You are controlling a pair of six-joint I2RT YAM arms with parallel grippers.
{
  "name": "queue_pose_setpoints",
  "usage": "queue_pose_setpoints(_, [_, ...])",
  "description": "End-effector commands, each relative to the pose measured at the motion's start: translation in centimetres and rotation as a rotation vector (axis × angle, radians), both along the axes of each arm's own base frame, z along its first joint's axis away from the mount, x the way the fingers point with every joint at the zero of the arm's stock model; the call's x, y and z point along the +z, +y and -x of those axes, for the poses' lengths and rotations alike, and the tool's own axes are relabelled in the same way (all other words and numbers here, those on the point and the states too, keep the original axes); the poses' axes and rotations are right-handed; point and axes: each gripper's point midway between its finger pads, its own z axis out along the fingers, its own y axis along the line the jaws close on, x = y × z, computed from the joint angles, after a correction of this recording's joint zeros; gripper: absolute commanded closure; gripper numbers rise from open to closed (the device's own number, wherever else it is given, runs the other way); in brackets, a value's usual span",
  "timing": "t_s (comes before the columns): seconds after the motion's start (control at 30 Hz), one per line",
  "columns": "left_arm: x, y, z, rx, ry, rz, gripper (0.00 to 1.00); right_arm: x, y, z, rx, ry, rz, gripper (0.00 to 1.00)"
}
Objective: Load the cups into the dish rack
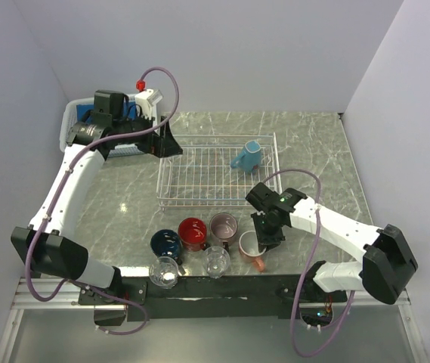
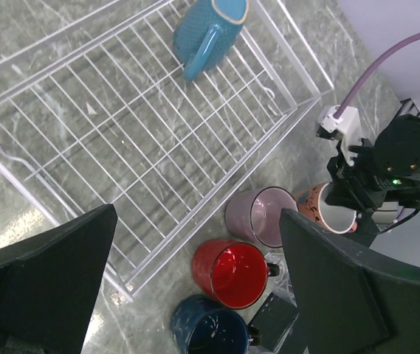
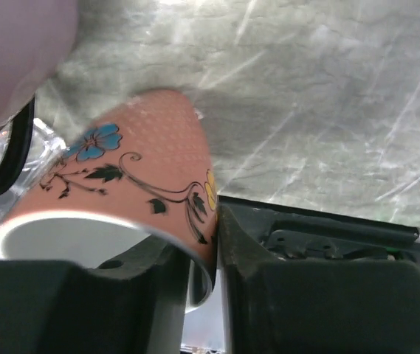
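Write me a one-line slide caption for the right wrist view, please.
Right gripper pinching the wall of the salmon-orange flowered mug, marble tabletop behind, mauve mug at upper left.

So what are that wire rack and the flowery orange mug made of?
The dish rack looks like white-coated metal wire: thin straight rods in a grid. The salmon mug is probably ceramic, going by its thick wall, white inside and printed flowers.

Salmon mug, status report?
Right gripper shut on salmon mug rim, outside the dish rack. Left gripper open, empty. Rack holds only the light-blue mug. Mauve mug close alongside.
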Motion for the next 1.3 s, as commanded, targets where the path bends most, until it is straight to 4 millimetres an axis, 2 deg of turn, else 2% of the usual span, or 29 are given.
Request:
queue_pose_setpoints(0.0, [3.7, -1.1, 0.0, -0.037, -0.093, 0.053, 0.02, -0.8, 0.7, -1.2, -0.008, -0.052, -0.015, 0.79])
queue_pose_setpoints(0.03, [3.7, -1.3, -0.2, -0.042, -0.094, 0.05, 0.02, -0.6, 0.7, -1.2, -0.009, -0.058, -0.017, 0.9])
queue_pose_setpoints(0.1, [3.6, -1.6, -0.4, -0.049, -0.086, 0.05, 0.02, -0.4, 0.4, -1.1, -0.02, -0.059, -0.014, 1.0])
queue_pose_setpoints(0.27, [3.9, -3.0, -0.4, -0.079, -0.102, 0.042, 0.02, 3.0, 0.0, -1.4, -0.034, -0.128, -0.039, 1.0])
queue_pose_setpoints(0.3, [3.7, -3.3, -0.5, -0.083, -0.097, 0.039, 0.02, 4.5, -0.1, -1.3, -0.037, -0.147, -0.051, 1.0])
queue_pose_setpoints(0.37, [4.0, -4.2, -0.3, -0.106, -0.104, 0.042, 0.02, 6.2, -0.5, -1.4, -0.044, -0.173, -0.056, 1.0])
queue_pose_setpoints(0.4, [3.9, -4.6, -0.3, -0.116, -0.097, 0.043, 0.02, 8.1, -0.6, -1.3, -0.047, -0.194, -0.073, 1.0])
queue_pose_setpoints(0.47, [4.6, -5.0, -0.6, -0.126, -0.112, 0.058, 0.02, 10.2, -1.1, -1.1, -0.055, -0.21, -0.085, 1.0])
queue_pose_setpoints(0.5, [4.6, -5.3, -0.7, -0.129, -0.097, 0.068, 0.03, 12.5, -0.8, -1.5, -0.059, -0.256, -0.129, 1.0])
queue_pose_setpoints(0.57, [5.3, -5.6, -1.3, -0.131, -0.105, 0.085, 0.04, 14.5, -1.1, -1.3, -0.062, -0.273, -0.15, 1.0])
queue_pose_setpoints(0.6, [5.6, -5.8, -1.5, -0.128, -0.102, 0.093, 0.04, 16.7, -0.7, -1.6, -0.061, -0.307, -0.2, 1.0])
queue_pose_setpoints(0.63, [6.6, -5.9, -1.6, -0.136, -0.12, 0.109, 0.04, 17.8, -0.6, -1.7, -0.055, -0.325, -0.225, 1.0])
queue_pose_setpoints(0.67, [6.5, -6.1, -1.9, -0.138, -0.104, 0.116, 0.04, 18.9, -0.4, -1.9, -0.058, -0.34, -0.256, 1.0])
queue_pose_setpoints(0.7, [6.9, -6.1, -2.0, -0.137, -0.087, 0.136, 0.04, 21.0, 0.0, -2.4, -0.065, -0.369, -0.319, 1.0])
queue_pose_setpoints(0.73, [8.1, -6.2, -2.0, -0.148, -0.096, 0.163, 0.04, 21.9, 0.2, -2.8, -0.056, -0.385, -0.347, 1.0])
queue_pose_setpoints(0.77, [8.4, -6.6, -1.8, -0.182, -0.068, 0.199, 0.04, 23.2, 0.5, -3.5, -0.058, -0.414, -0.387, 1.0])
queue_pose_setpoints(0.8, [9.3, -6.3, -1.8, -0.182, -0.038, 0.246, 0.04, 24.9, 0.3, -4.8, -0.093, -0.46, -0.431, 1.0])
queue_pose_setpoints(0.83, [10.1, -6.3, -2.0, -0.197, -0.041, 0.284, 0.04, 26.2, 1.1, -4.8, -0.06, -0.462, -0.51, 1.0])
queue_pose_setpoints(0.87, [10.9, -6.5, -1.2, -0.253, -0.021, 0.336, 0.04, 27.6, 1.7, -5.9, -0.055, -0.508, -0.568, 1.0])
queue_pose_setpoints(0.9, [11.1, -6.1, -1.1, -0.247, 0.044, 0.384, 0.04, 28.9, 2.0, -6.6, -0.055, -0.536, -0.621, 1.0])
queue_pose_setpoints(0.93, [12.1, -6.1, -1.2, -0.272, 0.026, 0.421, 0.04, 30.2, 2.4, -7.0, -0.059, -0.538, -0.705, 1.0])
queue_pose_setpoints(0.97, [12.8, -6.1, 0.1, -0.342, 0.055, 0.466, 0.04, 32.4, 3.3, -8.2, -0.037, -0.611, -0.791, 1.0])
queue_pose_setpoints(1.0, [12.1, -6.0, 0.3, -0.32, 0.188, 0.516, 0.04, 32.9, 4.0, -8.8, -0.052, -0.596, -0.853, 1.0])
queue_pose_setpoints(1.03, [13.1, -6.1, 0.3, -0.365, 0.127, 0.545, 0.04, 33.6, 4.4, -9.4, -0.05, -0.604, -0.907, 1.0])
queue_pose_setpoints(1.07, [13.7, -6.1, 1.5, -0.378, 0.217, 0.585, 0.04, 34.6, 5.7, -10.3, -0.002, -0.613, -0.993, 1.0])
queue_pose_setpoints(1.1, [13.0, -6.1, 1.6, -0.386, 0.247, 0.6, 0.04, 35.3, 6.3, -10.6, -0.022, -0.585, -1.054, 1.0])
queue_pose_setpoints(1.17, [14.0, -6.1, 2.2, -0.412, 0.232, 0.623, 0.04, 37.0, 7.8, -11.5, 0.051, -0.6, -1.193, 1.0])
queue_pose_setpoints(1.23, [13.7, -6.1, 2.4, -0.418, 0.249, 0.623, 0.04, 38.6, 8.6, -11.8, 0.035, -0.548, -1.305, 1.0])
queue_pose_setpoints(1.27, [13.7, -6.1, 2.5, -0.42, 0.249, 0.626, 0.04, 39.2, 9.1, -12.7, 0.061, -0.565, -1.347, 1.0])
